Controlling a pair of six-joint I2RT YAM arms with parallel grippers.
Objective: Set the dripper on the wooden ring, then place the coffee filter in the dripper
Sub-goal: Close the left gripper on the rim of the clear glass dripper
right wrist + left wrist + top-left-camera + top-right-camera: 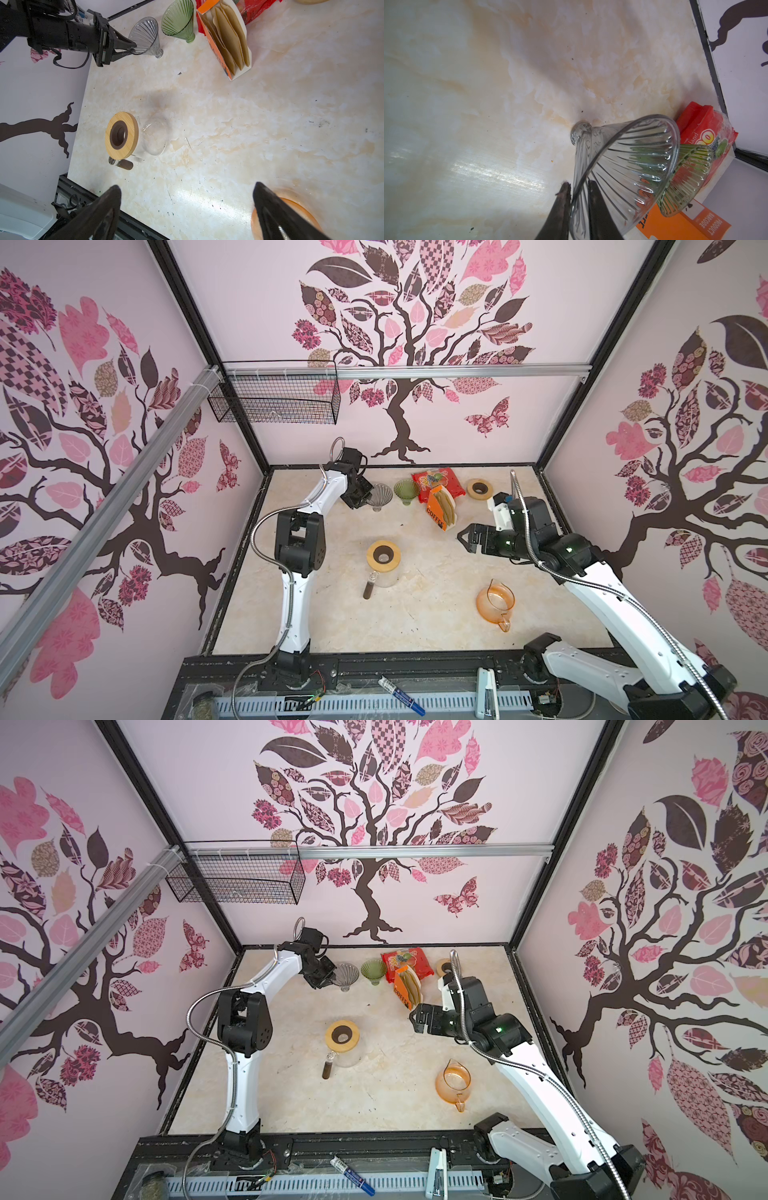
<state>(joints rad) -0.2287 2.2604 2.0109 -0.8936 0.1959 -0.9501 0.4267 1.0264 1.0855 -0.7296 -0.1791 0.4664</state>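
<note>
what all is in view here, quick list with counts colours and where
clear dripper: 1, clear glass, back left of the table
green dripper: 1, green, just right of the clear one
filter box: 1, orange, back, right of the green dripper
filters: several, brown, standing in the filter box
red packet: 1, red, behind the filter box
wooden ring: 1, tan, back right
carafe: 1, clear with wooden lid, centre
jug: 1, orange, front right
wire basket: 1, black, hung above the back left corner
marker: 1, blue and white, before the table's front edge
stapler: 1, white, right of the marker
left gripper: 1, black, pinching the clear dripper's rim
right gripper: 1, black, open, empty, near the filter box
</note>
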